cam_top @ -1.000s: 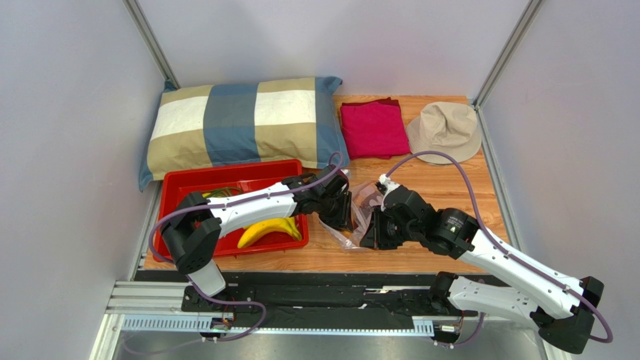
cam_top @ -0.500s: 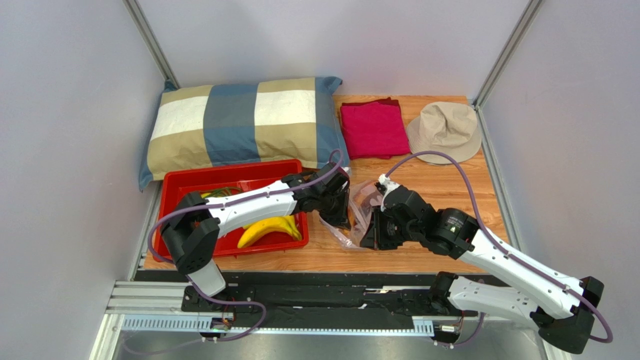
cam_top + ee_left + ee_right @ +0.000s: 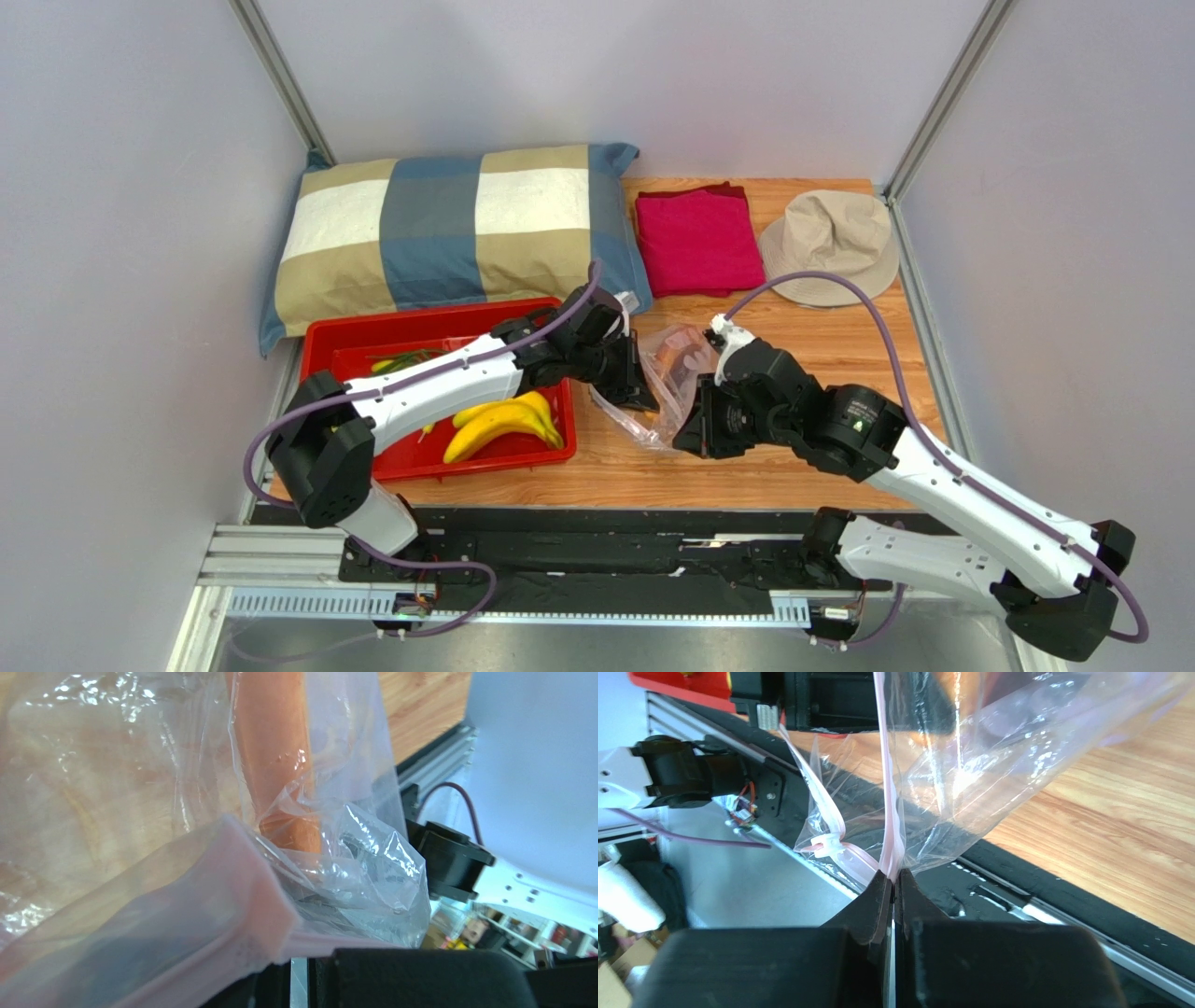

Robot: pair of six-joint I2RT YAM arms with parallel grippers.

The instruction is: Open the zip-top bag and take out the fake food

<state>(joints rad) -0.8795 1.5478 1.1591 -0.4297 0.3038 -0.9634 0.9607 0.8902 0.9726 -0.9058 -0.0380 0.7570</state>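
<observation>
Right of tray (image 3: 421, 336), reaches both arms low and inward, meeting at bag (image 3: 671, 375). Pinches pink strip (image 3: 889, 812) with right gripper (image 3: 894, 877), fingers closed tight; clamps opposite lip with left gripper (image 3: 629, 382). Shows orange food (image 3: 270, 749) inside bag.

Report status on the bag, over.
Both shut on bag: right gripper on the pink zip strip, left gripper on its edge. Mouth parted, orange carrot inside; bananas in red tray. Nothing in the way.
</observation>
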